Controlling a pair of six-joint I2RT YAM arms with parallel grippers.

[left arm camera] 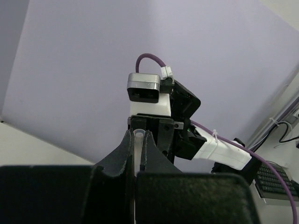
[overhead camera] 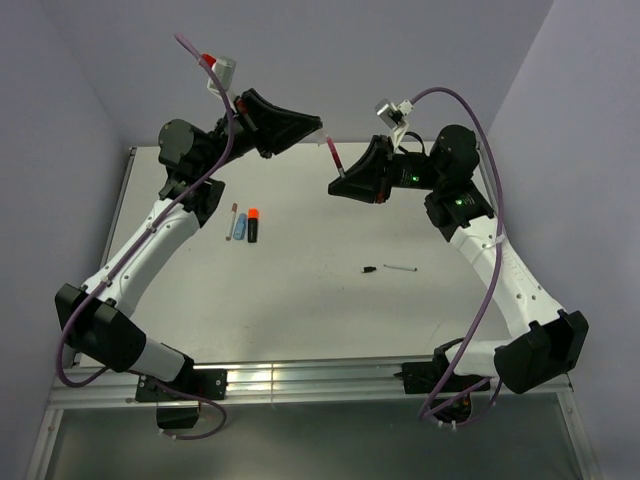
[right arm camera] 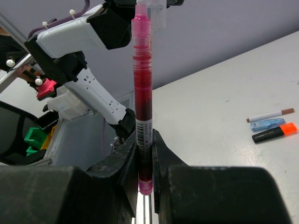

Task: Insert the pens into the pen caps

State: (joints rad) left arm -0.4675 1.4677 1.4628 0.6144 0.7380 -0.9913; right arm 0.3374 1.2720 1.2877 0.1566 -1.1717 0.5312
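Note:
My right gripper (right arm camera: 144, 140) is shut on the lower part of a slim red pen (right arm camera: 141, 84), which stands upright out of the jaws. In the top view this red pen (overhead camera: 332, 156) rises from the right gripper (overhead camera: 342, 181) toward my left gripper (overhead camera: 318, 130), both held above the table's far edge. The left gripper (left arm camera: 137, 136) is shut on a small translucent pen cap (left arm camera: 137, 147). In the right wrist view that cap (right arm camera: 159, 16) sits just beside the pen's top end; whether they touch I cannot tell.
On the white table (overhead camera: 320, 320) a slim white pen (overhead camera: 232, 222), a light-blue marker (overhead camera: 240, 226) and a black marker with an orange end (overhead camera: 253, 225) lie side by side, left of centre. A small black cap (overhead camera: 370, 269) and a thin grey pen (overhead camera: 400, 268) lie right of centre.

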